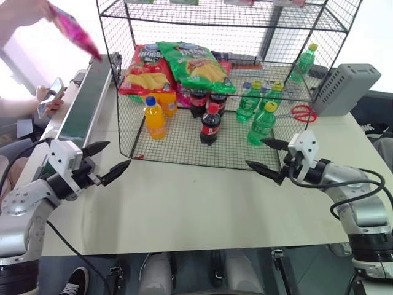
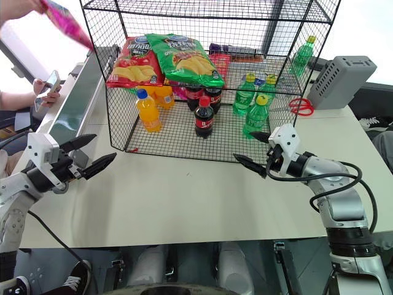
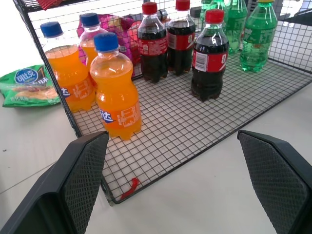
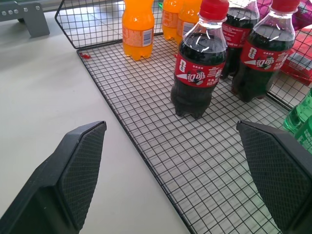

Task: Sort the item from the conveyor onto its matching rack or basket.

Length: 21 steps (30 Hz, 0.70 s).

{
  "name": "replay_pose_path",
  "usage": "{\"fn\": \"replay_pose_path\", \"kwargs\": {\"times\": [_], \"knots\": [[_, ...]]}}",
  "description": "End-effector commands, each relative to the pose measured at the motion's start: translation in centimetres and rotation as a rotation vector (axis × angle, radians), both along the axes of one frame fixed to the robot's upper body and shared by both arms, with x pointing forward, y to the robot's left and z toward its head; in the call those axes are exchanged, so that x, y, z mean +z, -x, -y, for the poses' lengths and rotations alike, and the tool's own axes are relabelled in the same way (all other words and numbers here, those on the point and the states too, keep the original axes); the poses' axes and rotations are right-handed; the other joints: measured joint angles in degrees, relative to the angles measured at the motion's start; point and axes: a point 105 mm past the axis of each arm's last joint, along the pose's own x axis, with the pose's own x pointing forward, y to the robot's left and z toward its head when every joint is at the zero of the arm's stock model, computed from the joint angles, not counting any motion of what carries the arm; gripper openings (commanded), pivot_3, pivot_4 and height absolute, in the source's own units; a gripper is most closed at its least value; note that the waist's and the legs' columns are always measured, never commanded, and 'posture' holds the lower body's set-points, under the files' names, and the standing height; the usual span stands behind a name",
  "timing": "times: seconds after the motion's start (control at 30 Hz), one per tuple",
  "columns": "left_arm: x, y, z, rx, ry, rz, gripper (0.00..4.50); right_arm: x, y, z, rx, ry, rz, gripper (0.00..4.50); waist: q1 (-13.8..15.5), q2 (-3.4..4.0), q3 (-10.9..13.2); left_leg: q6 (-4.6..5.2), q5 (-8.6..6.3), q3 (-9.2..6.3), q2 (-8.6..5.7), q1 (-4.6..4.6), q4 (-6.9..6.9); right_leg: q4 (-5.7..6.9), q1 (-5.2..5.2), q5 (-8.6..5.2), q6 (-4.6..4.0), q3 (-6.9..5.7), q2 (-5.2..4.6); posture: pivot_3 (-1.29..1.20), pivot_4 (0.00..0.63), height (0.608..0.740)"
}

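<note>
Black-fingered left pincer (image 1: pixel 112 160) and right pincer (image 1: pixel 265 155) hover spread and empty over the desk (image 1: pixel 196 209) before the rack (image 1: pixel 184 132), while a person's hand (image 1: pixel 21 15) holds the pink bag (image 1: pixel 75 31) above the conveyor (image 1: pixel 86 104).

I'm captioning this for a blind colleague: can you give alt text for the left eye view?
A person's hand holds a pink chip bag above the conveyor. Both open grippers, left and right, wait over the table before a wire rack of bottles and chip bags.
</note>
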Motion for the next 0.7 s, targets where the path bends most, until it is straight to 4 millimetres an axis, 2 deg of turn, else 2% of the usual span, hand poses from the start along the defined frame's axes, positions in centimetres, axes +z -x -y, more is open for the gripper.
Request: {"fn": "replay_pose_path", "kwargs": {"times": [0.03, 0.3, 0.7], "knots": [[1.1, 0.2, -0.4, 0.012, -0.017, 0.051, 4.50, 1.1, -0.1, -0.4, 0.020, -0.003, 0.049, 4.46, 0.0, 0.00, 0.0, 0.00, 0.00, 0.00, 0.00, 0.00, 0.00, 0.00, 0.00, 0.00, 0.00, 0.00, 0.00, 0.00, 0.150, 0.740], [1.1, 0.2, -0.5, 0.025, -0.006, 0.059, 4.50, 1.5, -0.4, -0.9, 0.047, -0.008, 0.064, 4.46, 0.0, 0.00, 0.0, 0.00, 0.00, 0.00, 0.00, 0.00, 0.00, 0.00, 0.00, 0.00, 0.00, 0.00, 0.00, 0.00, 0.150, 0.740], [1.0, 1.0, -1.3, 0.032, -0.029, 0.048, 4.50, 2.1, 0.4, -2.0, 0.140, -0.089, 0.018, 4.46, 0.0, 0.00, 0.0, 0.00, 0.00, 0.01, 0.00, 0.00, 0.00, 0.00, -0.01, 0.00, 0.00, 0.00, 0.00, 0.00, 0.150, 0.740]]}}
